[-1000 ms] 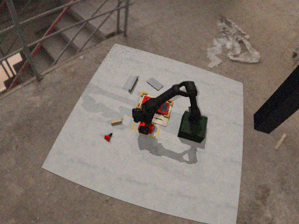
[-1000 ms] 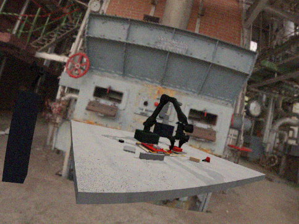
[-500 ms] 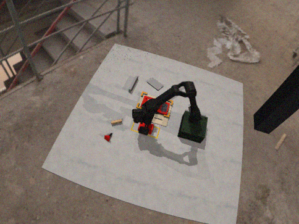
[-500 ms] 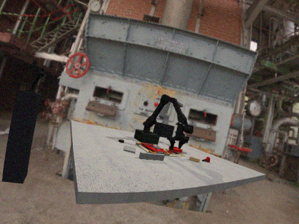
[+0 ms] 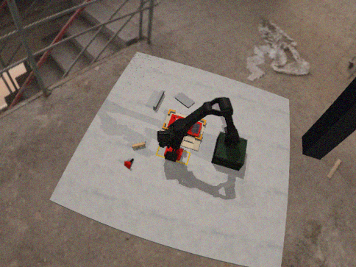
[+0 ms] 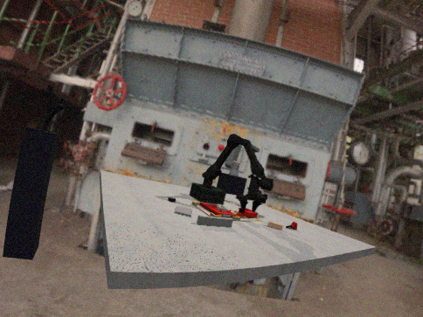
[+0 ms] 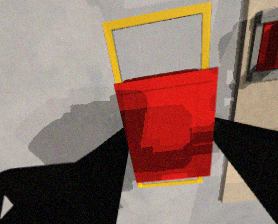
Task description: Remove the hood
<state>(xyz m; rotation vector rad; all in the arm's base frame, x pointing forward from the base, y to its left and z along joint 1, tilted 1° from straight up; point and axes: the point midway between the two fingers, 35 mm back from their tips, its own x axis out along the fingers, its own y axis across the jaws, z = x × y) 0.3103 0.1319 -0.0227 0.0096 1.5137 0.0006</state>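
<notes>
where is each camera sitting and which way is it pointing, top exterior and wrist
Top: high above, looking steeply down on the white table; the whole arm shows, from base to gripper.
Exterior: low and off to one side of the table, looking across it toward the grey machine; the whole arm shows small.
Wrist: on the arm's end, looking down past the dark fingers at the red hood they grip, over the yellow marked area.
Shared: top and wrist both show the hood over that yellow outline.
</notes>
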